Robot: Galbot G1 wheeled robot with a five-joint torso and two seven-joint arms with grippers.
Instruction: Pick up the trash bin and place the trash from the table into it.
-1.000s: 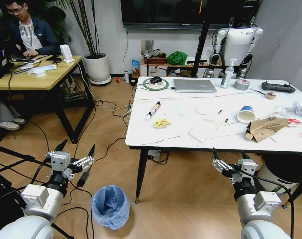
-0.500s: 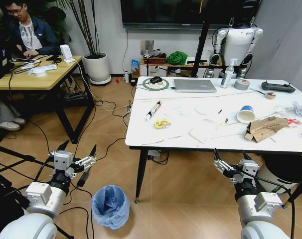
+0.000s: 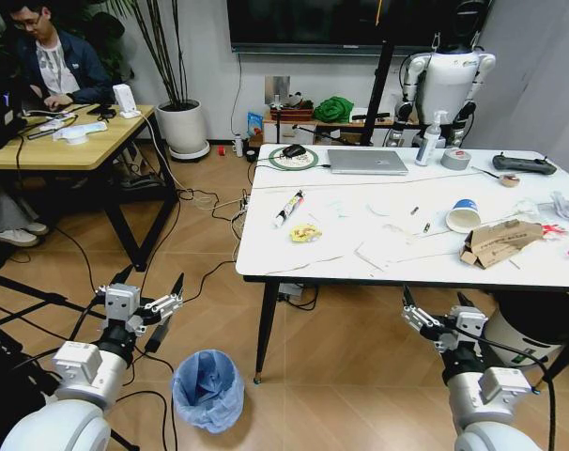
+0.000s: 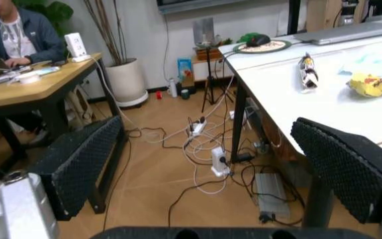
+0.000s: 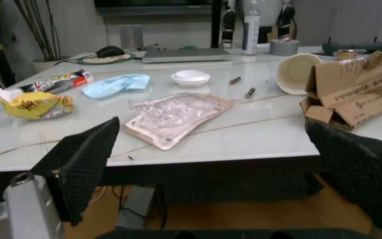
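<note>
A closed grey laptop (image 3: 366,162) lies beside a grey tape roll (image 3: 455,159) (soap bottle (image 3: 426,141) between them), near a black controller (image 3: 523,164)

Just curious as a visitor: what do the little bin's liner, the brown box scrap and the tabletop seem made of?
The trash bin liner looks like thin, crinkled, translucent blue plastic film. The brown scrap looks like matte cardboard, with torn, folded flaps. The table top is glossy white, reflecting objects; possibly glass or laminate.
</note>
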